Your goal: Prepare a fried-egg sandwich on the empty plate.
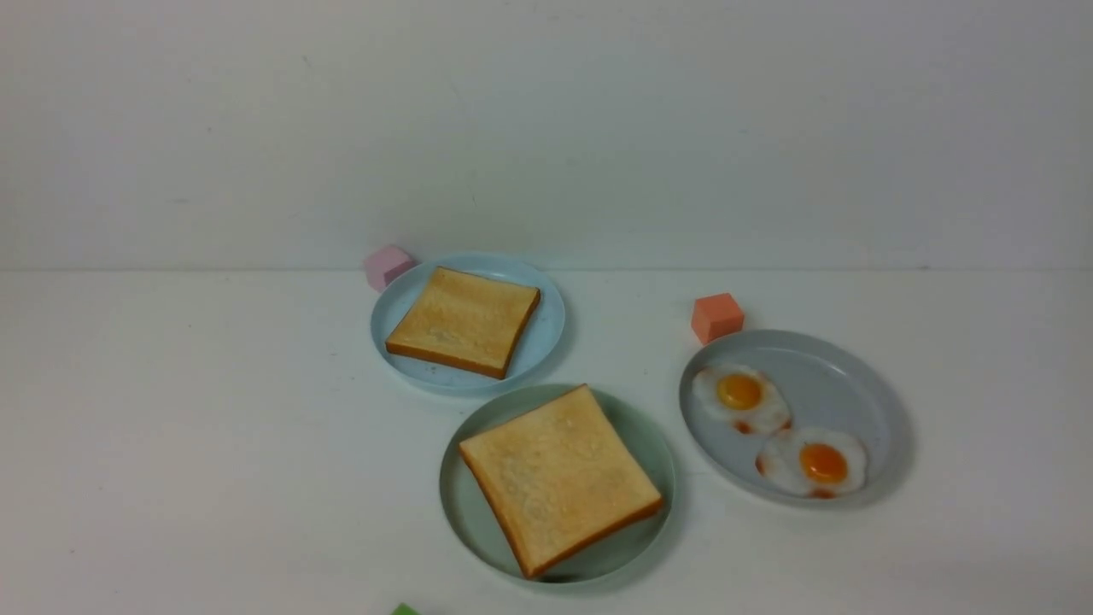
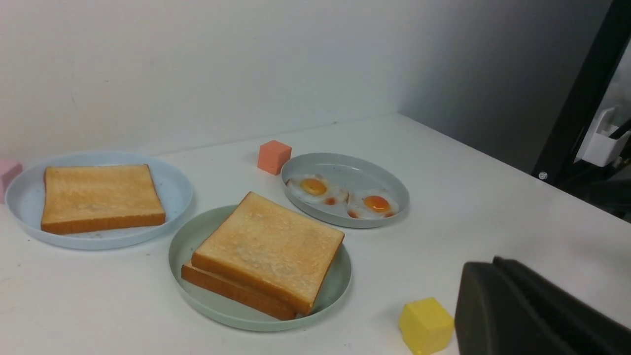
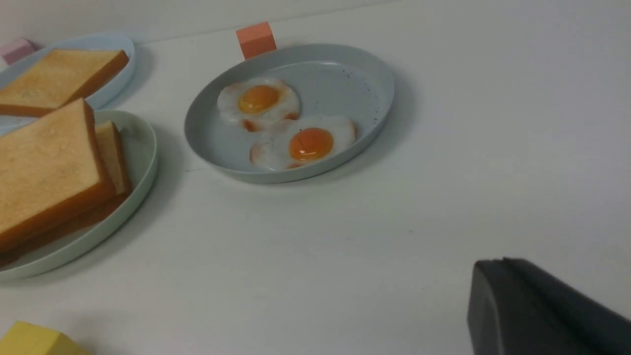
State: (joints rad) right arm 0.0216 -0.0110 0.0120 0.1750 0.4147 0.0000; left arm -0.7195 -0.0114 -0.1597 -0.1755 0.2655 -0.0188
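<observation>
Two toast slices (image 2: 268,249) are seen stacked on the mint-green plate (image 1: 640,436), two fried eggs (image 1: 741,396) are left on the grey plate (image 1: 841,384) to its right, and neither gripper's opening can be told from the dark corners shown.

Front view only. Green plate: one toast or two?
Observer: Two. The left wrist view shows a lower toast under the top toast on the green plate.
Operator: Egg between them?
Observer: None shows at the edges the wrist views reveal; I cannot see deeper into the stack.
Operator: Any blocks outside my frame?
Observer: A yellow block, nearer the robot than the green plate.
</observation>
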